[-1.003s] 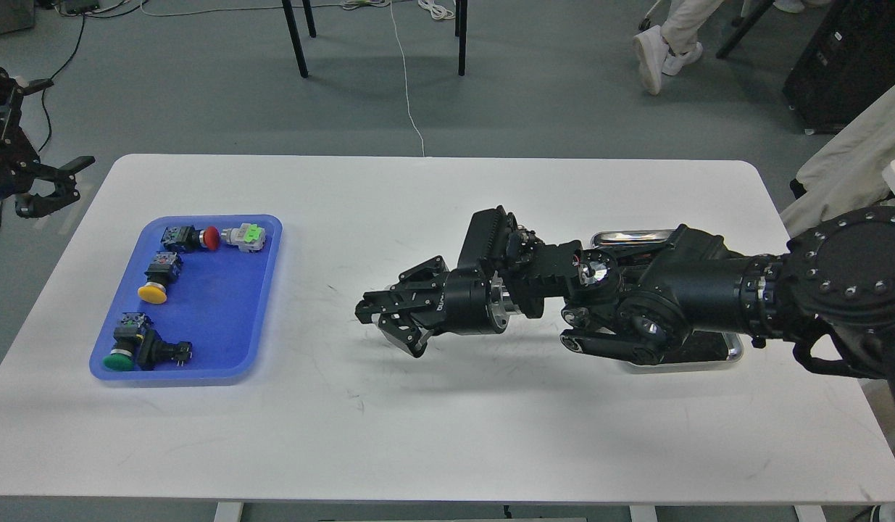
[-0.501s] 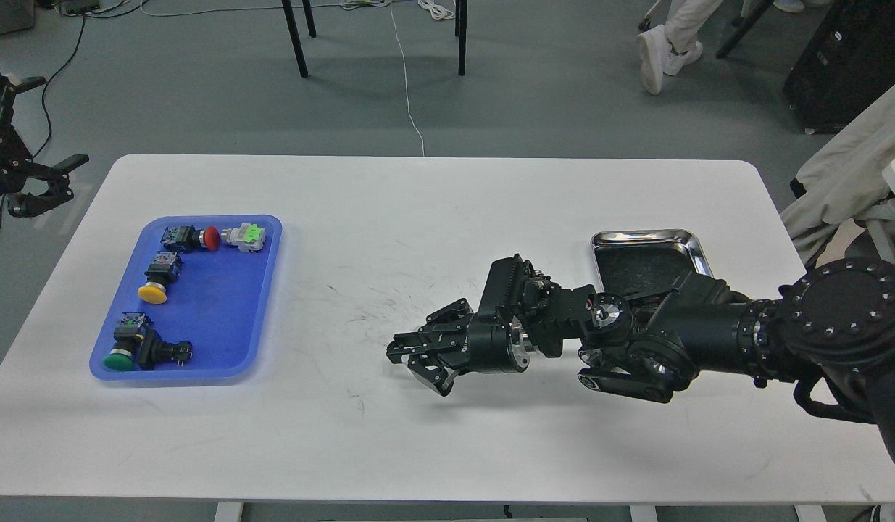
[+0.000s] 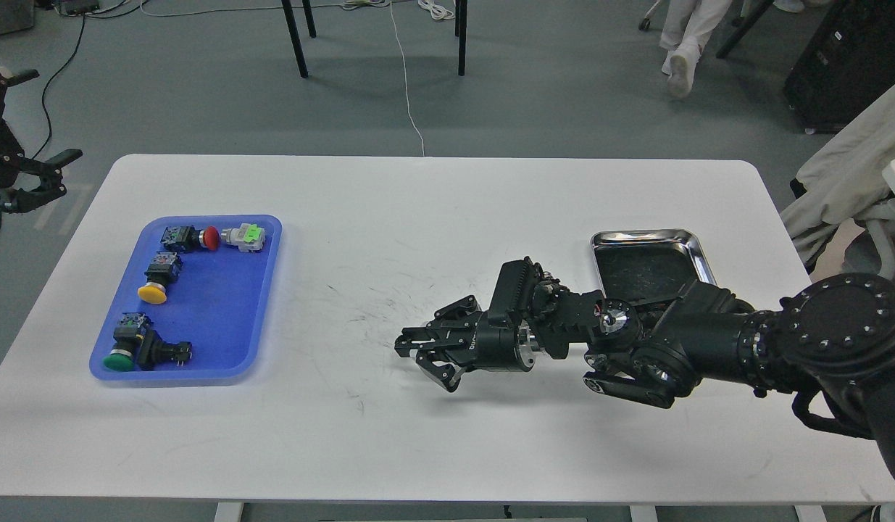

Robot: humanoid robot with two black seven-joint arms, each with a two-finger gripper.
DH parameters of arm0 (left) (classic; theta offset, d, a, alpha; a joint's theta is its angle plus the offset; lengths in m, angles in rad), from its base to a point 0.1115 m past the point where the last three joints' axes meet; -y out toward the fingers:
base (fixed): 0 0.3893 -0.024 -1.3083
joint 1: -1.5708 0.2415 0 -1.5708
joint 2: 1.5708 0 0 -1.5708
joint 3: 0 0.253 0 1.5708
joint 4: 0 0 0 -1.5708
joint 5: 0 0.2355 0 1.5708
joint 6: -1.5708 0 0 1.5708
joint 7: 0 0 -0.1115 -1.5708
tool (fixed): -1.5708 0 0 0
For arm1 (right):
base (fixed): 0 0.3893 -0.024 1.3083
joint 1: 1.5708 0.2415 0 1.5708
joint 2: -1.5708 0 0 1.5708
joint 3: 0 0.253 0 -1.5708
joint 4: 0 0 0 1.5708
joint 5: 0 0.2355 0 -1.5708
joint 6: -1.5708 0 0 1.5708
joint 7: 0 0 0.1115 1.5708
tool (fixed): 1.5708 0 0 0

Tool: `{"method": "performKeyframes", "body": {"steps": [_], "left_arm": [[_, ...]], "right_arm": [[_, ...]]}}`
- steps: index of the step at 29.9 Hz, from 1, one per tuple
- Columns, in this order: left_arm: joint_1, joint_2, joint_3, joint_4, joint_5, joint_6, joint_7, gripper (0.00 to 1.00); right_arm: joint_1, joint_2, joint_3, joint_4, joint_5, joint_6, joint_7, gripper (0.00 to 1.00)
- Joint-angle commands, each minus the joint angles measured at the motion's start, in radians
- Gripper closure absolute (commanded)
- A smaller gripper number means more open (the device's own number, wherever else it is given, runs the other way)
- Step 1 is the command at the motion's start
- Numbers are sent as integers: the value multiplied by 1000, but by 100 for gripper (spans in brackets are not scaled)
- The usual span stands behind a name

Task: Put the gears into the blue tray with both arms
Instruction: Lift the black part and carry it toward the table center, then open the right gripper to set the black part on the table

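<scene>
The flat blue plastic tray [image 3: 262, 290] with rounded corners lies well to the left of the right gripper [image 3: 418, 355], holding push-button switches [image 3: 156, 279]; no gears are discernible. The right gripper's fingers are closed, empty, over the white table [image 3: 418, 217]. Behind its arm sits a shiny steel tray [image 3: 646, 235]. The left gripper [image 3: 27, 177] hangs beyond the table's left edge, claws apart.

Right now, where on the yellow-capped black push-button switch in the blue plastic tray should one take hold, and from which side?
I would take the yellow-capped black push-button switch by its square black body, coming from straight above. It lies on its side in the blue plastic tray, wide round cap toward the near edge; the body's flat left and right faces are both exposed.
</scene>
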Motion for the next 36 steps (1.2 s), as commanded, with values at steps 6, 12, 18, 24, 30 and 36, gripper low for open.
{"method": "performKeyframes", "body": {"steps": [6,12,18,24,30,36], "left_arm": [[0,14,0,-1,0,0,0,1],[0,16,0,-1,0,1,0,1],[0,28,-1,-15,0,3,0,1],[0,43,-1,-21,0,4,0,1],[0,60,-6,-23,0,0,0,1],[1,71,-8,-27,-17,-3,-2,1]], "right_arm": [[-37,0,23,-4,-12,-47,0,99],[-56,0,23,-16,-38,-47,0,99],[-63,0,23,-21,-72,-47,0,98],[-63,0,39,-19,-68,-47,0,45],[-65,0,66,-16,-63,-47,0,37],[-63,0,118,-21,-54,-47,0,34]]}}
